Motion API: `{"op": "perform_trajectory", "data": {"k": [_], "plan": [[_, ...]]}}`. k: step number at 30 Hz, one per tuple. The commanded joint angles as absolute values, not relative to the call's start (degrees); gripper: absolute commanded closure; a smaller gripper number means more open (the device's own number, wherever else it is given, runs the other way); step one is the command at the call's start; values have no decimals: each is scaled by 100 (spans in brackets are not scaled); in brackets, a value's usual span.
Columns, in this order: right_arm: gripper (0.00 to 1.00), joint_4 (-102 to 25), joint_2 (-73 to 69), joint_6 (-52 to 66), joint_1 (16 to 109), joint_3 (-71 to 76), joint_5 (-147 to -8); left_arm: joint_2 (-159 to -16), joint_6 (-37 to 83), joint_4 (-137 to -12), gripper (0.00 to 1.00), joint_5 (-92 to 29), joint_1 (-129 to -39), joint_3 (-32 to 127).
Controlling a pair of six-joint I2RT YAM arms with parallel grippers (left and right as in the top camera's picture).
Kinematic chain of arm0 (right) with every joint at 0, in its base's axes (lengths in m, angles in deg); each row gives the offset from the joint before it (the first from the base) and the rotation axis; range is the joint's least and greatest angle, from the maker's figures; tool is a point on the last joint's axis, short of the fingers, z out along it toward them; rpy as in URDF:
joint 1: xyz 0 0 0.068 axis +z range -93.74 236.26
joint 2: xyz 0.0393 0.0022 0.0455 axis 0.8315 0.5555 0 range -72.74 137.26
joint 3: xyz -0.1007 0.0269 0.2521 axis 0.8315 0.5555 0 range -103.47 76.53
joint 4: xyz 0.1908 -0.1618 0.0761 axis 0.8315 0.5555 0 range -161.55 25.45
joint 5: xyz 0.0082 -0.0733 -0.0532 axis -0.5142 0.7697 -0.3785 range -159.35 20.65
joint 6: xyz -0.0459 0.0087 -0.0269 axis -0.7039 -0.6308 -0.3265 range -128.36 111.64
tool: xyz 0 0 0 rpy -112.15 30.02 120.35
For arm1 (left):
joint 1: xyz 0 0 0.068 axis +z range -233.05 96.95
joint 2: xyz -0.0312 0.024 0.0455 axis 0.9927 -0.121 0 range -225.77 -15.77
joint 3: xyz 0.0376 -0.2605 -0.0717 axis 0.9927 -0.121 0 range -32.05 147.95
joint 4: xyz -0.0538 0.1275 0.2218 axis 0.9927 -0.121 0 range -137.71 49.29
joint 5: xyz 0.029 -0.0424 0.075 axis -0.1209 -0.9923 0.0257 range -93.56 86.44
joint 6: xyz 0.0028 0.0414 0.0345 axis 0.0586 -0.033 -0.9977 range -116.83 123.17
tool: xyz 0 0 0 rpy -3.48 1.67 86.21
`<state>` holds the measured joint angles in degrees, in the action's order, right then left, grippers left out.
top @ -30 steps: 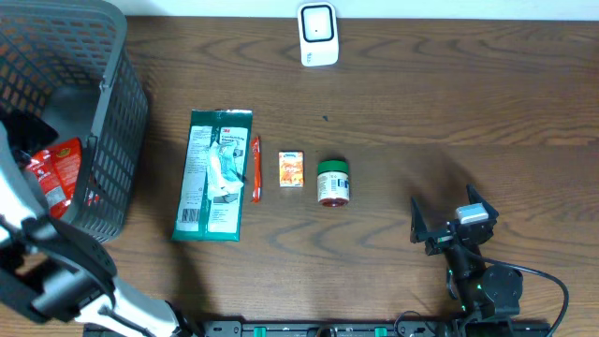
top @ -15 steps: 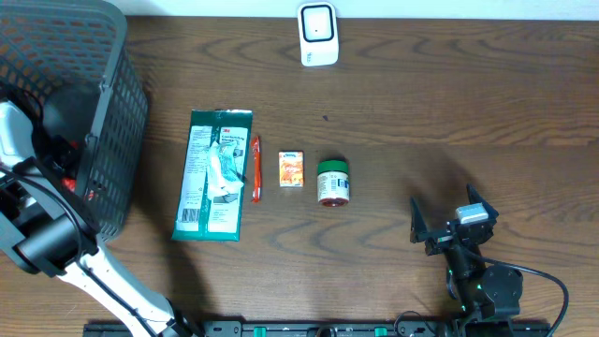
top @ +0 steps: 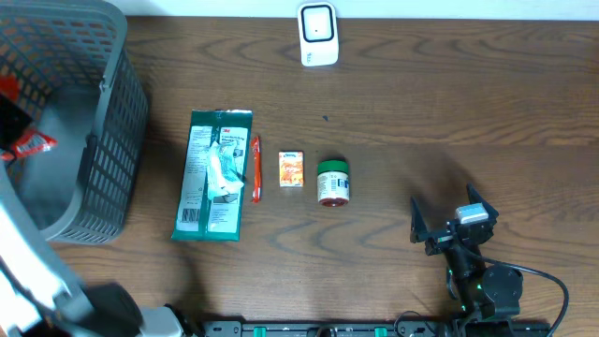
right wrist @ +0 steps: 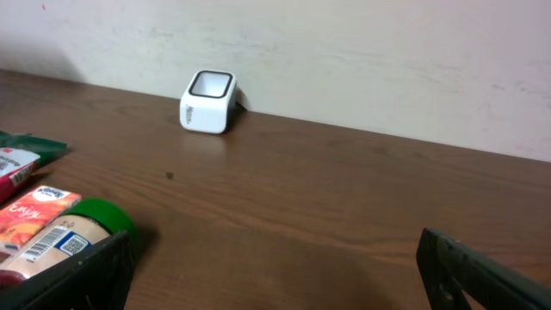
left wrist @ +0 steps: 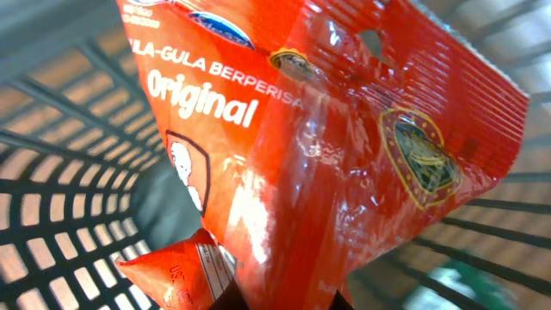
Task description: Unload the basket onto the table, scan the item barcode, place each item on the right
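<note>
In the left wrist view a red snack packet [left wrist: 327, 129] printed "Original" fills the frame, and my left gripper [left wrist: 286, 300] is shut on it. The packet's other end is folded over at the grip. From overhead the red packet [top: 26, 143] and the left gripper [top: 11, 120] sit over the left side of the grey basket [top: 103, 140]. The white barcode scanner [top: 318, 35] stands at the table's far edge, also the scanner [right wrist: 207, 102] in the right wrist view. My right gripper [top: 447, 225] rests open and empty at the front right.
A green 3M package [top: 215, 175], a slim red packet [top: 255, 168], a small orange box [top: 292, 169] and a green-lidded jar [top: 332, 183] lie in a row mid-table. Basket walls [left wrist: 52, 198] surround the left gripper.
The left gripper has shut on the red packet and raised it off the basket floor, toward the basket's left side. The right arm has not moved.
</note>
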<state>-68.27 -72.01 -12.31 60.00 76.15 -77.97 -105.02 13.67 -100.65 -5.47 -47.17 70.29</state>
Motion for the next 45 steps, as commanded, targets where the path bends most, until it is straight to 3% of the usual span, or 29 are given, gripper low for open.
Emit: {"op": "perform_trajectory", "data": {"k": [1, 3, 11, 16, 25, 29, 34, 43, 44, 45], "plan": [[1, -6807, -7220, -1161, 6000, 7622, -7845, -9553, 1454, -9995, 93, -1806, -5015, 7127], [1, -6807, -7220, -1161, 6000, 7622, -7845, -9195, 1489, -10041, 92, -1938, -5301, 7125], [1, -6807, -7220, -1161, 6000, 7622, -7845, -8646, 1636, -10694, 92, -2390, -7885, 7086], [1, -6807, -7220, -1161, 6000, 7622, -7845, -9079, 2346, -10705, 93, -2379, -9369, 6850], [1, -7323, -7218, -1134, 5989, 7416, -8308, -10369, 3059, -10369, 93, -2324, -10870, 6839], [1, -6324, -6890, -990, 5773, 6199, -8267, -11184, 3548, -9632, 93, -2322, -11613, 6839], [1, -4754, -5148, -1635, 5349, 3851, -8451, -12404, 4429, -8596, 93, -1935, -12514, 6839], [1, -2814, -2679, -1939, 5222, 1526, -8789, -13636, 4591, -7573, 93, -1673, -13198, 6839], [1, -2757, -2563, -1941, 5222, 1491, -8789, -13667, 4591, -7573, 92, -1588, -13209, 6839], [1, -2733, -2482, -1939, 5222, 1478, -8798, -13680, 4591, -7562, 77, -1588, -13209, 6839]]}}
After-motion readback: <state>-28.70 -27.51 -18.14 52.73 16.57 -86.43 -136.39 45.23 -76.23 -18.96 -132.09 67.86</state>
